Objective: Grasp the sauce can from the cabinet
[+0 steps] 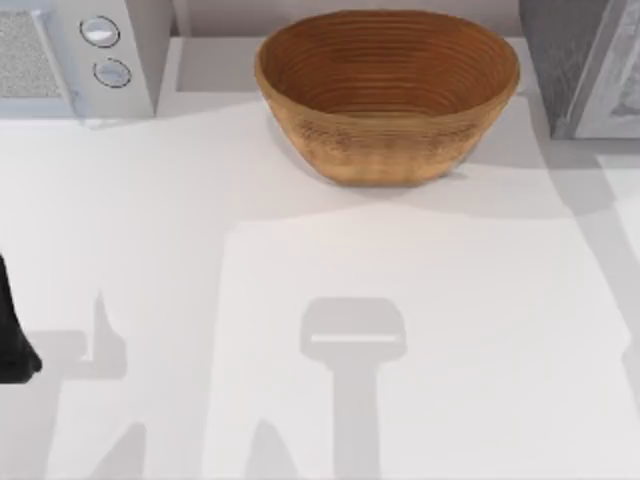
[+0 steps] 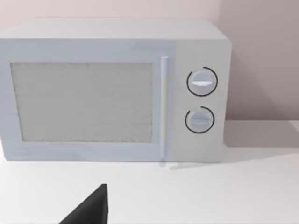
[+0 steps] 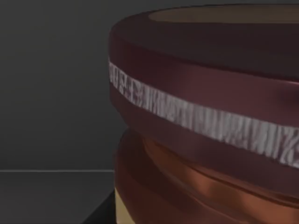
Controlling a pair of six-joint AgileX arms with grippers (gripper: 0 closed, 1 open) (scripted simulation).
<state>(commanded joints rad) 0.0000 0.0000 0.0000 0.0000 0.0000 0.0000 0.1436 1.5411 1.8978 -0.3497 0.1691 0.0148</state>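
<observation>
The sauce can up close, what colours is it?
Dark maroon top, a pale speckled band, coppery red below; the sauce can shows best in the right wrist view.

I see a matt white tabletop [image 1: 420, 380], smooth. Woven bowl [image 1: 388, 95], ribbed brown wicker look. Microwave [image 2: 112, 88] smooth pale plastic, grainy door panel. Sauce can [image 3: 210, 121] glossy maroon, coppery metal sheen, rough silvery band.

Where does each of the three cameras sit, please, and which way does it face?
Top view: above the table, looking down on the woven bowl; the left arm is parked at the left edge.
Left wrist view: low over the table, facing the microwave front; a dark finger shows.
Right wrist view: close up against the sauce can, inside a dark enclosure.
Shared: the microwave appears in the top and left wrist views.
</observation>
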